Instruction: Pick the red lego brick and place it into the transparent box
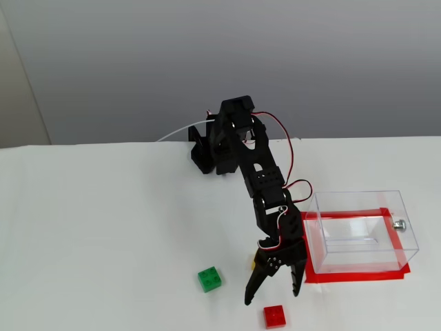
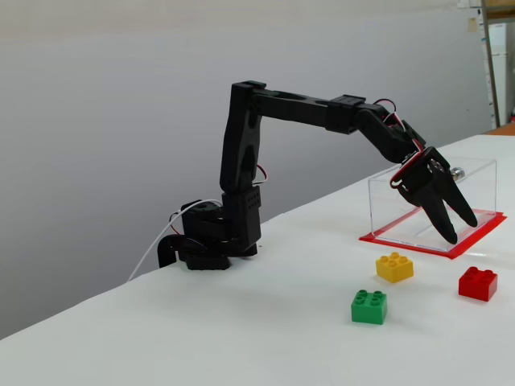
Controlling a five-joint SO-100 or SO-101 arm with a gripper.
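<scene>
The red lego brick lies on the white table near its front edge, touched by nothing. My black gripper hangs open just above and slightly behind it, jaws spread wide and pointing down. The transparent box stands to the right in a fixed view, inside a red tape outline, with a small silver knob on its side. The box looks empty.
A green brick sits left of the gripper. A yellow brick lies between the green one and the box, mostly hidden behind the gripper in one fixed view. The arm's base stands at the table's back edge.
</scene>
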